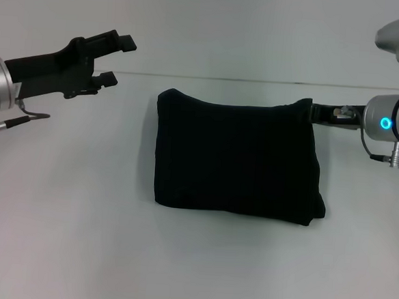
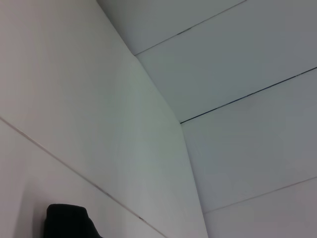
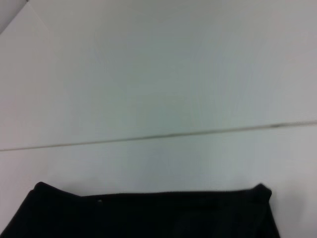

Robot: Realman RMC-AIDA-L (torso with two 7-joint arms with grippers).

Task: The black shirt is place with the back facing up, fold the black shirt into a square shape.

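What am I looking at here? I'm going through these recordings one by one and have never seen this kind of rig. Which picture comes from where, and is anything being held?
This is a two-armed robot at a plain white table. The wide picture comes from a camera on its head, looking down at the work. The other two come from cameras on its wrists.

On the table lies a soft matte black shirt, already folded into a roughly square bundle.

The left gripper hangs in the air off to the shirt's left, fingers open, holding nothing. Its wrist camera mostly sees white wall panels.

The right gripper sits low at the bundle's far right corner; its fingertips are hidden by the cloth, so whether it grips the fabric is unclear. Its wrist camera shows the shirt's far edge and the table beyond.
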